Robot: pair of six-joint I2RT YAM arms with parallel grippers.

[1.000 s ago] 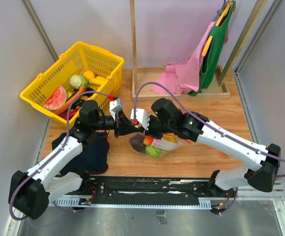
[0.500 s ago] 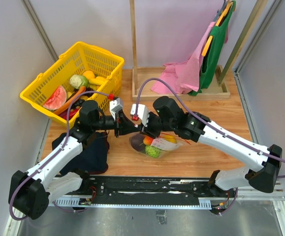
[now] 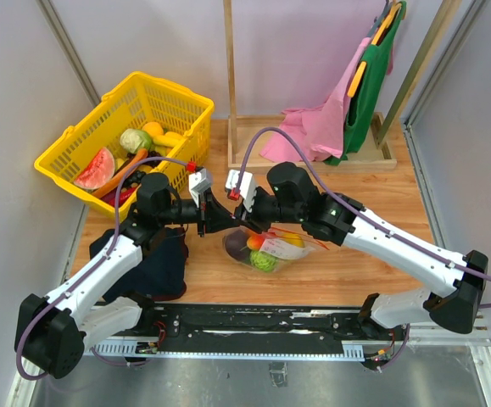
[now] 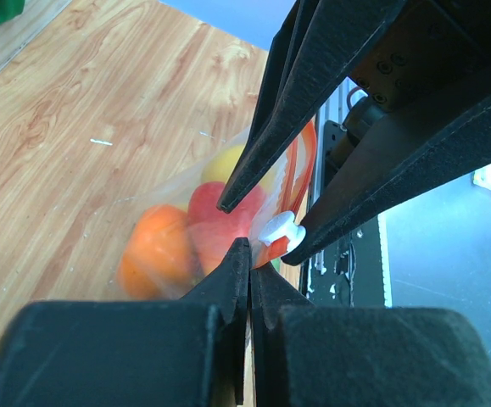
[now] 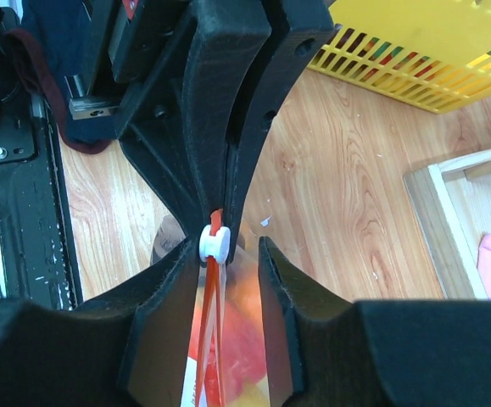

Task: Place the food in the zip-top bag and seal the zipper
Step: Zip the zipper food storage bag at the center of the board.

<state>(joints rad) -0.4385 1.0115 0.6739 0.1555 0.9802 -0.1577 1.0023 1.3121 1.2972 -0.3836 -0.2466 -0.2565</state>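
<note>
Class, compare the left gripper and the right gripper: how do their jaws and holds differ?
The left gripper has its jaws shut; the right gripper has them apart. The left gripper pinches the zipper; the right gripper only straddles it, the white slider in the gap. Both meet at the zip-top bag.

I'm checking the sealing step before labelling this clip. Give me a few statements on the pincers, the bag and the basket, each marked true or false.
1. The left pincer is shut on the zipper. True.
2. The right pincer is clamped tight on the zipper. False: its fingers stand apart, one on either side of the strip.
3. The zip-top bag has food inside. True.
4. The yellow basket is empty. False: a watermelon slice and more lie in it.
</note>
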